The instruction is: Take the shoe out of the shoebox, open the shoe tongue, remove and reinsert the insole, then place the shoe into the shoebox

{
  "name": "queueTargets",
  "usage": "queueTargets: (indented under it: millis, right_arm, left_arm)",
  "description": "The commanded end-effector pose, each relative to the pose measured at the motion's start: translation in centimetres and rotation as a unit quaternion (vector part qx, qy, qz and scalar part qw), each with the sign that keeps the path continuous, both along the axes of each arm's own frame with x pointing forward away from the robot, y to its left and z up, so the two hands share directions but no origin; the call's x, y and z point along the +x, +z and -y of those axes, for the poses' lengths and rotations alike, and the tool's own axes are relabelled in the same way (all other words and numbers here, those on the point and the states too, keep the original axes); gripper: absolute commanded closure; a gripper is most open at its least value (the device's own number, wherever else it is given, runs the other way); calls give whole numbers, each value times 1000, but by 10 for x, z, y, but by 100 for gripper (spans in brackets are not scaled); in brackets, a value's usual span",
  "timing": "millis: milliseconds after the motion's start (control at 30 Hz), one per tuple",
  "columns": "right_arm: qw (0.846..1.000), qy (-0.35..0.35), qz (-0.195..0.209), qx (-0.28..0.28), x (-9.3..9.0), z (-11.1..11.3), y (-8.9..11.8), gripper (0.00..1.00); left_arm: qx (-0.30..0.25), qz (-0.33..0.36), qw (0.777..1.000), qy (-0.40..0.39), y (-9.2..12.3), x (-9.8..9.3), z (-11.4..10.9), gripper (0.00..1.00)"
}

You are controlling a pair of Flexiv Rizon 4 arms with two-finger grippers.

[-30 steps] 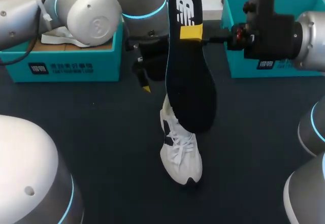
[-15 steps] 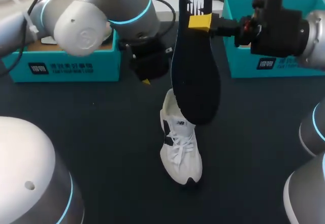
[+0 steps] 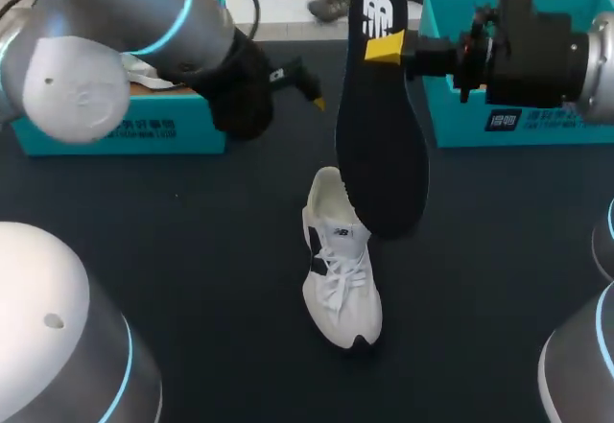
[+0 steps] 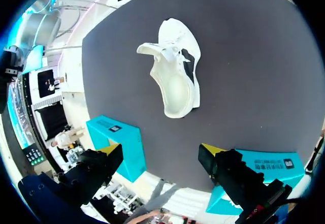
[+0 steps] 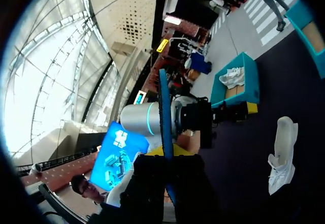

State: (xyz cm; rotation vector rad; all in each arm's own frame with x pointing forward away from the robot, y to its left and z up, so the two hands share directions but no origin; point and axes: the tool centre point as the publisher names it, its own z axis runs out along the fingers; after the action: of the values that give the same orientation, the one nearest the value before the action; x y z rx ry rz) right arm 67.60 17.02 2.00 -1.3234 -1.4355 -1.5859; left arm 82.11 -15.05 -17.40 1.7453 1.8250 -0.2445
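Lying toe toward the near edge of the worktop (image 3: 192,250), the shoe (image 3: 341,284) sits mid-worktop with bare surface all round, probably left there for refitting. Above it the right pincer (image 3: 384,49) pinches the insole (image 3: 382,135) by its heel end so it hangs toe-down. The left pincer (image 4: 160,153) is spread, clear, by the far-left shoebox (image 3: 115,126).

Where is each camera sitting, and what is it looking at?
Head view: above and behind the robot, looking down at the table; both arms show, the right gripper pinching the black insole, the white shoe on the table.
Left wrist view: on the left wrist, looking down at the shoe; its own open left gripper shows.
Right wrist view: on the right wrist, looking along the insole's edge toward the left arm; its own gripper shows.
Shared: all three see the shoe.
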Motion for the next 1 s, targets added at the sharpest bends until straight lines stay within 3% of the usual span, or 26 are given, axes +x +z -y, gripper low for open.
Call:
queueTargets:
  millis: [33, 167, 333, 767, 1000]
  right_arm:
    - [999, -27, -22, -27, 13, -17, 6, 100]
    - [996, -48, -62, -33, 24, -25, 4, 100]
    - [996, -48, -62, -33, 24, -25, 4, 100]
    - [996, -48, -62, -33, 24, -25, 4, 100]
    - [988, -68, -135, -24, 58, -45, -7, 100]
  left_arm:
    - [-125, 19, 991, -49, 21, 2, -25, 0]
    - [-177, 32, 981, -69, 38, 2, -28, 0]
    - [-236, 46, 961, -137, 61, -1, -21, 0]
    - [-236, 46, 961, -137, 61, -1, -21, 0]
    - [-319, 82, 935, -132, 71, -4, -25, 0]
